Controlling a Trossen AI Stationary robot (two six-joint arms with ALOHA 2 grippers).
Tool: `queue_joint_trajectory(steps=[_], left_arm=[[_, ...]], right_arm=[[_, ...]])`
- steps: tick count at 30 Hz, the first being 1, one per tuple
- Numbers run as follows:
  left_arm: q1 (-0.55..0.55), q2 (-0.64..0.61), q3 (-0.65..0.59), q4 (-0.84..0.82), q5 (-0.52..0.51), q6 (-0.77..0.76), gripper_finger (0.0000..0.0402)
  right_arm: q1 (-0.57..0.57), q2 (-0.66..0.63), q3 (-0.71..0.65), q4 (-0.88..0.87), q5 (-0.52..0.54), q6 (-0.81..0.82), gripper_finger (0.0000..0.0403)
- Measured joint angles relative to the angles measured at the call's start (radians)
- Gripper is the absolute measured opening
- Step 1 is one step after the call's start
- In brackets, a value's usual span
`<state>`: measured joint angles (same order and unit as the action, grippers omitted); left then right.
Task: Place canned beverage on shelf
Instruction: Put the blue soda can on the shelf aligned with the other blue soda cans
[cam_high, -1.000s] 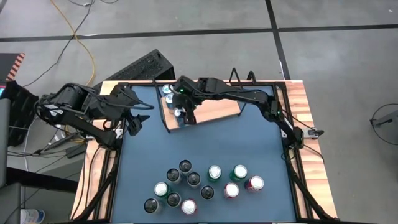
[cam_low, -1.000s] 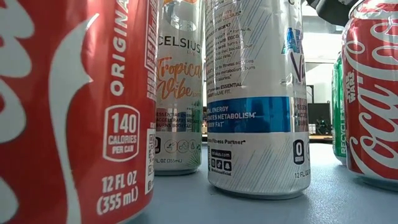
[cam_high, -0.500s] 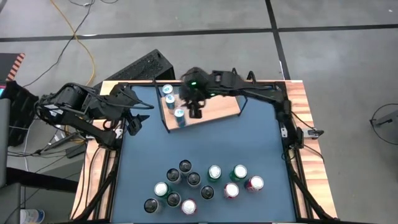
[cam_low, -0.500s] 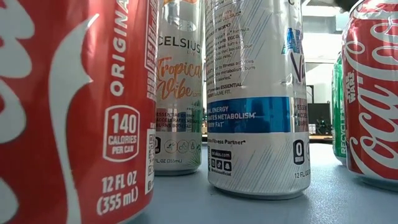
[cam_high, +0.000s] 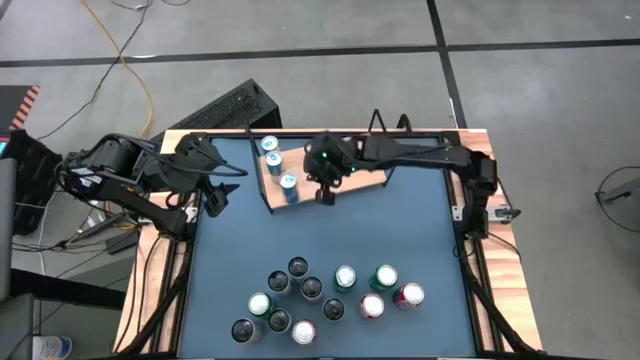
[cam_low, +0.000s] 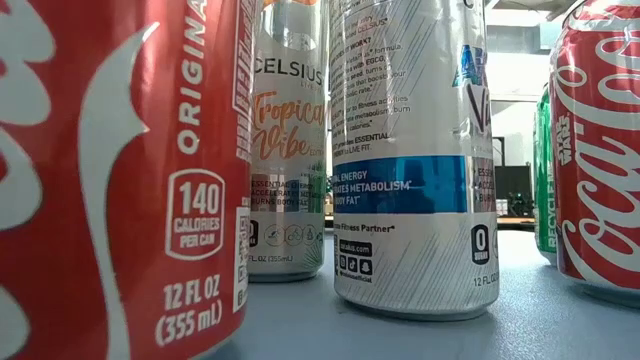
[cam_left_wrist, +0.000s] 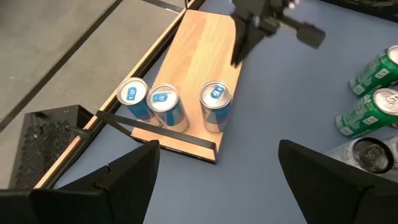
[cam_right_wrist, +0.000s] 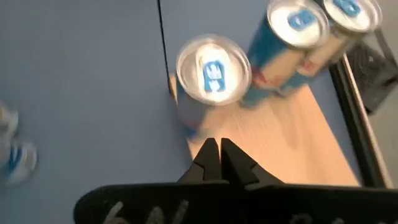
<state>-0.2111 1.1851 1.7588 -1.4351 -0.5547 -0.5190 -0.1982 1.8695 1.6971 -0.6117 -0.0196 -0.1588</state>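
The shelf (cam_high: 365, 176), a light-wood board in a thin black frame, lies at the table's far side. Three blue-and-silver cans (cam_high: 273, 160) stand upright on its left end, seen too in the left wrist view as cans (cam_left_wrist: 165, 102). My right gripper (cam_high: 326, 196) is shut and empty, just right of the nearest can (cam_right_wrist: 213, 71), above the board's near edge. My left gripper (cam_high: 224, 190) waits open at the table's left, left of the shelf, with nothing between its fingers (cam_left_wrist: 127, 177).
Several more cans (cam_high: 320, 298), silver, black, green and red, stand clustered near the table's front edge; the low view is filled by them (cam_low: 410, 160). A black keyboard-like object (cam_high: 232, 106) lies beyond the far left corner. Bare blue tabletop (cam_high: 400, 230) lies between shelf and cluster.
My right gripper has drawn away from the third can on the shelf, going toward the table's right, and has shut. The can stays upright on the board's left end. The left arm has kept still.
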Motion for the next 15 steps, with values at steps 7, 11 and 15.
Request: queue_joint_trajectory(steps=[7, 11, 15], left_arm=[[0.000, 0.000, 0.000, -0.010, -0.011, -0.023, 0.0316], [0.000, 0.000, 0.000, -0.015, -0.017, -0.026, 0.0316], [0.000, 0.000, 0.000, -0.021, -0.023, -0.027, 0.0316]], right_arm=[[-0.001, 0.001, -0.159, 0.204, -0.009, 0.100, 0.0000], [-0.008, -0.001, -0.198, 0.268, -0.020, 0.109, 0.0000], [-0.005, 0.012, -0.244, 0.358, -0.049, 0.124, 0.0000]])
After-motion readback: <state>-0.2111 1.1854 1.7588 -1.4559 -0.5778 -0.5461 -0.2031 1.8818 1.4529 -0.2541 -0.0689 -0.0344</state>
